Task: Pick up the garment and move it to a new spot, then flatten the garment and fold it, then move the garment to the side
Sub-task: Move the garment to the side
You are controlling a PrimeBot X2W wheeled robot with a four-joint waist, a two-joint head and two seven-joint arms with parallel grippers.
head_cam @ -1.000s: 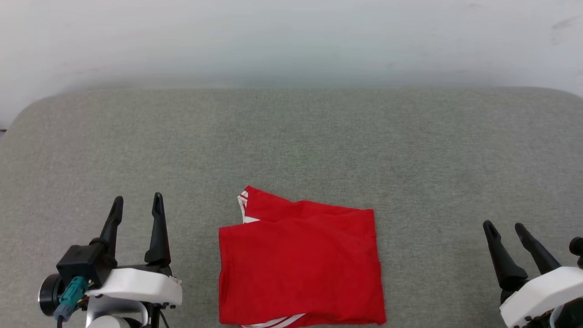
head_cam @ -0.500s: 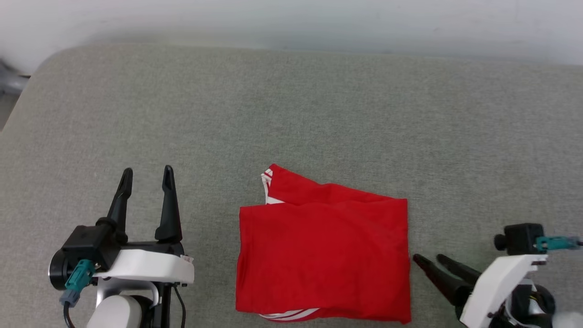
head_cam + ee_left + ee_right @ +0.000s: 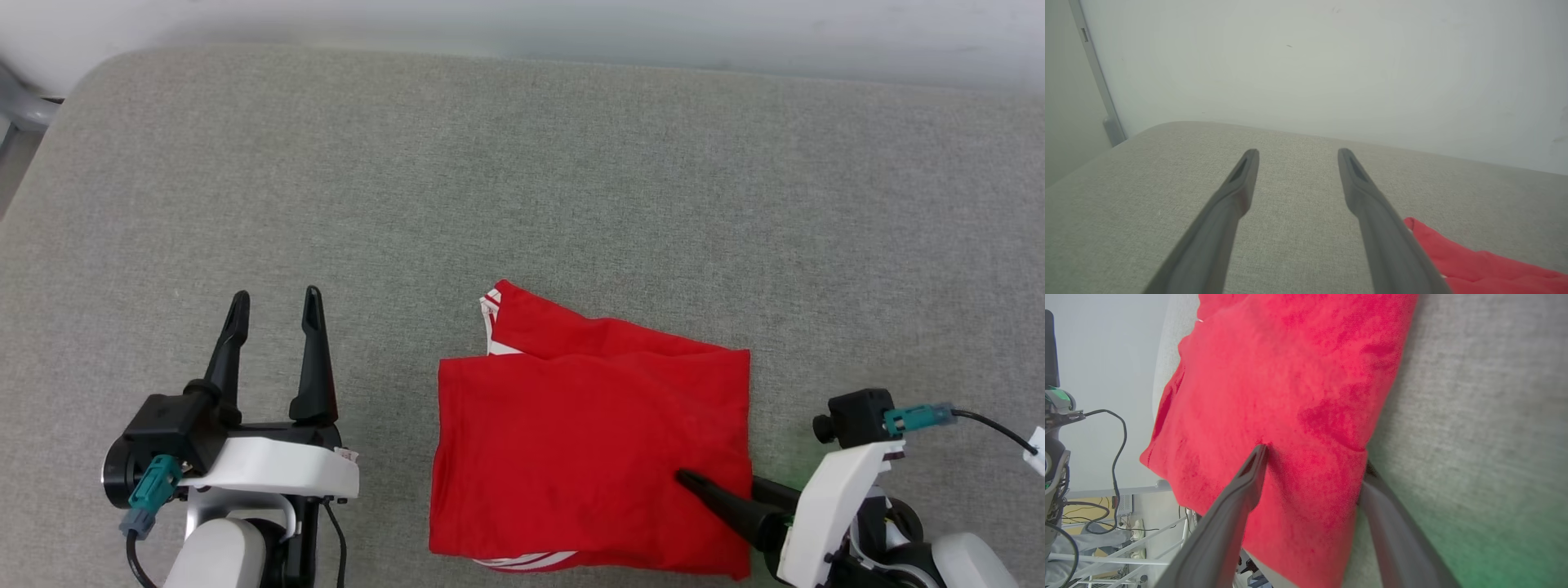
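The right gripper (image 3: 718, 483) stands wide, astride the garment's (image 3: 588, 441) right edge. One finger (image 3: 1237, 498) lies on top of the red cloth, and the other's tip goes out of sight under that edge, so nothing is pinched. The folded garment spreads flat from these fingers toward the left gripper (image 3: 276, 294), which is also wide and empty, well apart from the cloth's far edge. Under both is a grey table top, with a pale wall (image 3: 1331, 61) beyond the left fingertips.
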